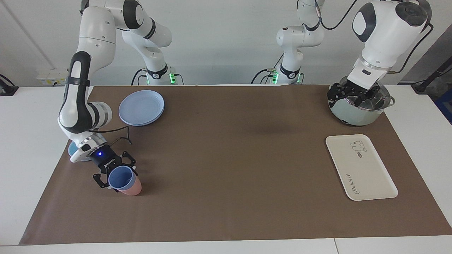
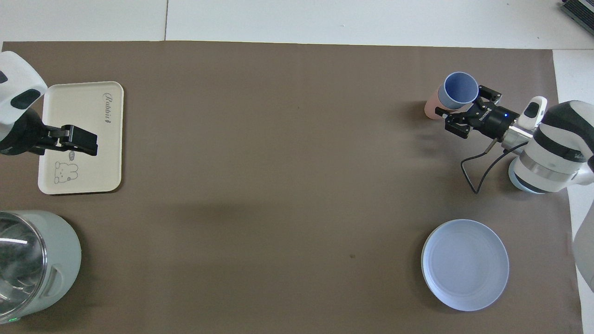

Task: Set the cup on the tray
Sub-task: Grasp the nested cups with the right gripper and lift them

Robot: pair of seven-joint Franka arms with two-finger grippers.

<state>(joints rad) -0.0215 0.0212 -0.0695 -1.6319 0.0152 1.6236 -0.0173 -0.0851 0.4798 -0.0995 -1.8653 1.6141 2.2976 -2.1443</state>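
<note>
Gripping the cup [image 1: 122, 177], the right gripper [image 1: 115, 175] is clenched on its wall; the cup sits nested in a pink tumbler [image 1: 131, 187]. Lifting straight up looks advisable, so the tumbler stays down. The left gripper [image 1: 353, 96] waits, fingers apart, over the tray. The tray [image 1: 360, 167], well apart from the right gripper, carries nothing; the plate [image 1: 142, 107] likewise.
</note>
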